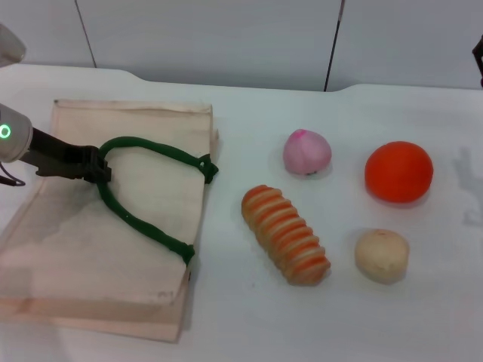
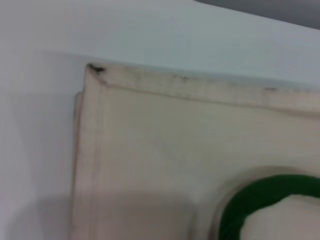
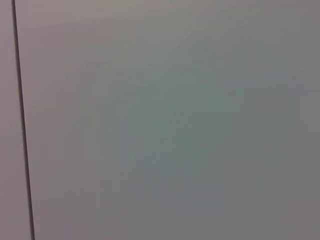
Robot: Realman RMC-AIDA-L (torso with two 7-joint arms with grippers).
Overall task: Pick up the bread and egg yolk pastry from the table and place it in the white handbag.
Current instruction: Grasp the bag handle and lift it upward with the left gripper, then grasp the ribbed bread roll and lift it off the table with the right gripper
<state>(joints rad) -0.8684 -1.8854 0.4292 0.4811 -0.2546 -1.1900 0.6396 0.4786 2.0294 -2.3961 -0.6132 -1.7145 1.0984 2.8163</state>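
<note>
The white handbag (image 1: 90,256) lies flat on the left of the table, its dark green handle (image 1: 147,222) looped over it. My left gripper (image 1: 99,170) reaches in from the left and is closing on that handle near the loop's left bend. The left wrist view shows the handbag's corner (image 2: 165,150) and a piece of the green handle (image 2: 260,197). The striped bread (image 1: 285,235) lies on the table right of the bag. The pale egg yolk pastry (image 1: 382,256) sits further right. Only a dark sliver of my right gripper (image 1: 478,56) shows at the far right edge.
A pink round bun (image 1: 306,151) sits behind the bread and an orange ball (image 1: 398,171) behind the pastry. The white table (image 1: 249,324) ends at a grey wall at the back. The right wrist view shows only plain wall.
</note>
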